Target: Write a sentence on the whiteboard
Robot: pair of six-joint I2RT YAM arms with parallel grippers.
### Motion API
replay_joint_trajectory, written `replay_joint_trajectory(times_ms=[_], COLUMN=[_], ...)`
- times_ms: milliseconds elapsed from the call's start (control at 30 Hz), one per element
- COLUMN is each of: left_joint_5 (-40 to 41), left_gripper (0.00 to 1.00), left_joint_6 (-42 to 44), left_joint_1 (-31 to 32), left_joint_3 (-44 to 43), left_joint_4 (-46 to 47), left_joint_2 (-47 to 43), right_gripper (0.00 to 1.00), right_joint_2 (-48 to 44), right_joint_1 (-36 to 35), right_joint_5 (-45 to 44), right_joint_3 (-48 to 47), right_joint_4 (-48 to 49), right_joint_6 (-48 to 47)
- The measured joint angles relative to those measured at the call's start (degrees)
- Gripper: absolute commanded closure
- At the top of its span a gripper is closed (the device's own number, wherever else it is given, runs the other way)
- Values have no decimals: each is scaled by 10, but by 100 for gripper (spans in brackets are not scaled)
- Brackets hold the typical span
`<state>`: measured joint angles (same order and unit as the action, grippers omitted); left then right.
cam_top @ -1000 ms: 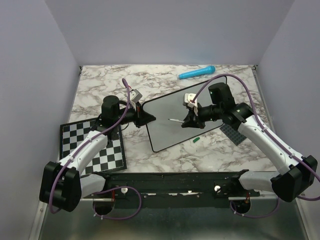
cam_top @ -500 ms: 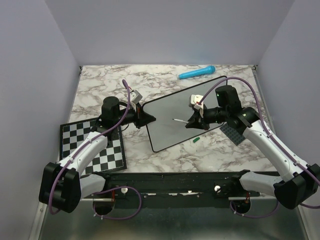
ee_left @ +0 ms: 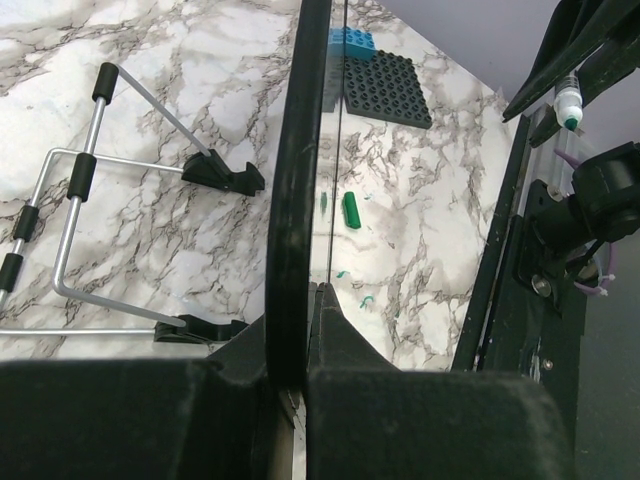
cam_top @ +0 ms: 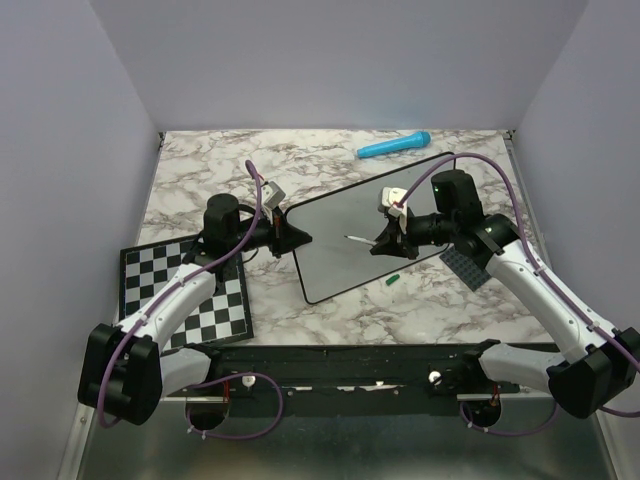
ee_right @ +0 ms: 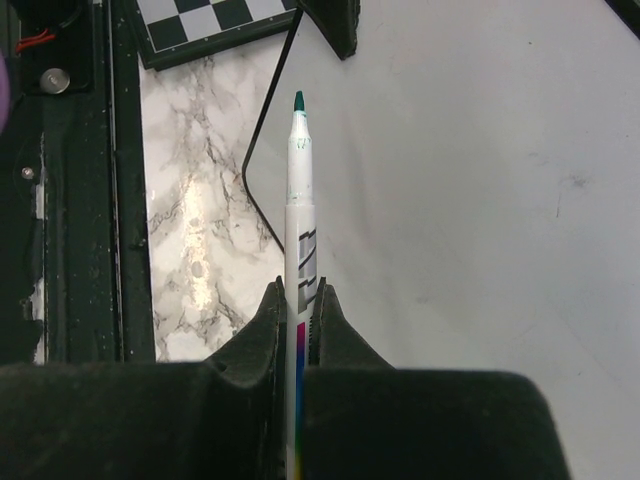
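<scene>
Top external view has the large white rectangular whiteboard (cam_top: pixel 340 270), thin black rim and rounded corners, sitting skewed across the middle of the marble table (cam_top: pixel 200 180), and both arms are on it. The left gripper (cam_top: pixel 290 236) is clamped on the board's left rim, its jaws pinching that black edge between them in the left wrist view. The right gripper (cam_top: pixel 386 240) is closed tight around a white-barrelled marker with a green tip (cam_top: pixel 358 240), pointed at the board's face left of its middle. Whether the tip is touching cannot be told. No writing shows on the board, so the sentence looks wholly to come. Now the worries: the board is pinned at one edge only, so a firm stroke far from that clamp could swing or flex it and smear the letters. The marker sits in a narrow pinch and may slide back or twist under pressure. A long stroke could run off onto the marble. The small green cap (cam_top: pixel 393 279) lies loose just beside the board's near edge, and a sweeping wrist could knock it away.
</scene>
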<state>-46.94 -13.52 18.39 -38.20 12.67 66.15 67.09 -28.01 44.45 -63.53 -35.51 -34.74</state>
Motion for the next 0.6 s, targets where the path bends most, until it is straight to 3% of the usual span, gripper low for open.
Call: replay_joint_trajectory(times_ms=[600], left_joint_5=[0], left_gripper=[100], left_joint_6=[2], left_joint_1=[1], left_joint_3=[0], left_joint_4=[3], left_joint_2=[5], right_gripper=[100], right_joint_2=[-14], right_joint_1=[0], right_joint_5=[-1], right_joint_3=[15], right_joint_4=[-14], right_joint_6=[-20])
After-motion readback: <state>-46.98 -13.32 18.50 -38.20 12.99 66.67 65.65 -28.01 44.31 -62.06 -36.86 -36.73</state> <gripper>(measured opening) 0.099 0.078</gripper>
